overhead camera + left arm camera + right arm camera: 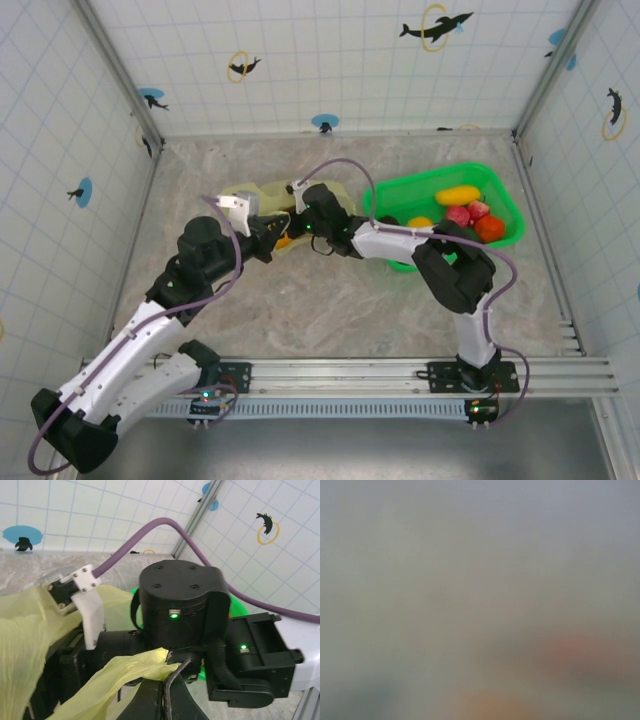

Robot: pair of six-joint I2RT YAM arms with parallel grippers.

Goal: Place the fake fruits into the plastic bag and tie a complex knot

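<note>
Plastic bag [262, 203] lies just 10 o'clock of table centre. Left gripper [166, 680] is clamped on a twist of bag film, probably lifting the rim so the mouth gapes for loading. Right gripper [292, 218] reaches into the bag mouth from 3 o'clock. Its jaws are hidden by film, so I can't tell if they are open or closed. Right wrist lens is fogged, with vague orange and pink smudges. Fake fruits [470, 212] are mostly in the green basket [415, 185] at 2 o'clock, near the bag. An orange spot [285, 240] at the bag's 5 o'clock edge may be a fruit. No readable writing. Wall decals [436, 25] are pictures only.
</note>
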